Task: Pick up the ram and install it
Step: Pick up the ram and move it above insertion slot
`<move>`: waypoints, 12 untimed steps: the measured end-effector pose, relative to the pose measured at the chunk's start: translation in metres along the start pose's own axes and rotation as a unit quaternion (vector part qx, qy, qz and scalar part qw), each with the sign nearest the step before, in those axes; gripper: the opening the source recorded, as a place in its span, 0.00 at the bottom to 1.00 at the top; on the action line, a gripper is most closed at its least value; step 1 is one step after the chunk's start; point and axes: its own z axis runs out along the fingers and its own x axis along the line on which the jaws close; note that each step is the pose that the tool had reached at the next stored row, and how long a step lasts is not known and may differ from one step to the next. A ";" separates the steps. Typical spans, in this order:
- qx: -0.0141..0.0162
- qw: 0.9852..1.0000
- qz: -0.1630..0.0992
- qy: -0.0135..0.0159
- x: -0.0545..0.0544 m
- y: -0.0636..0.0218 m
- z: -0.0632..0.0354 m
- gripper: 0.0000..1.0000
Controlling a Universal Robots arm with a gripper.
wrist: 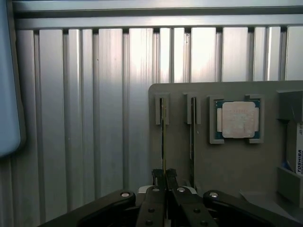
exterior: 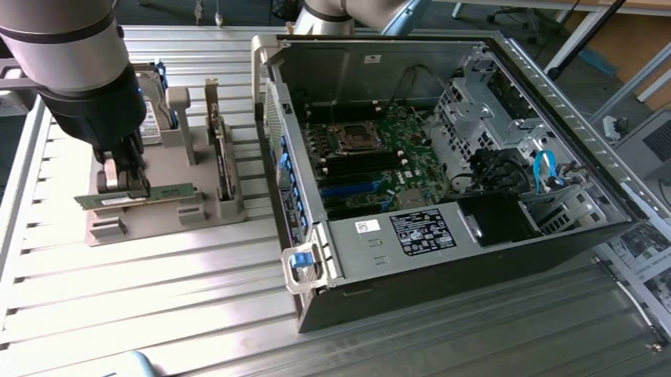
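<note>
- Exterior view first: we see the arm (exterior: 74, 71) reaching down over the grey tray (exterior: 210, 214) at that view's left, on the ribbed metal table (exterior: 157, 298).
- We have the gripper (exterior: 130, 188) right on the ram (exterior: 168, 194), a green stick with a white sticker, held on edge above the tray.
- Wrist view now: we look along the ram edge-on, and the fingers (wrist: 157, 178) are pinched together on its thin edge, clamped on it.
- A second stick (wrist: 191, 137) stands just beside it, parallel, and the processor (wrist: 237, 119) sits in its own pocket past that.
- We spot the open case (exterior: 545, 236) at the exterior view's right, motherboard (exterior: 378, 149) exposed, well apart from the ram.
</note>
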 end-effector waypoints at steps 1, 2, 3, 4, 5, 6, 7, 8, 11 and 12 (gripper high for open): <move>0.000 1.000 0.000 0.000 0.000 0.0000 -0.0002 0.12; 0.000 1.000 0.000 0.000 0.000 0.0000 -0.0006 0.12; 0.000 1.000 0.000 0.000 0.000 0.0000 -0.0011 0.12; 0.000 1.000 0.000 0.000 0.000 0.0000 -0.0016 0.12; 0.000 1.000 0.000 0.000 0.000 0.0000 -0.0021 0.12; 0.000 1.000 0.000 0.000 0.000 -0.0001 -0.0025 0.12; 0.000 1.000 0.000 0.000 0.000 0.0000 -0.0031 0.12; 0.000 1.000 0.000 0.000 0.000 0.0000 -0.0035 0.12; 0.000 1.000 0.000 0.000 0.000 -0.0001 -0.0049 0.12; 0.000 1.000 0.000 0.000 0.000 -0.0001 -0.0054 0.12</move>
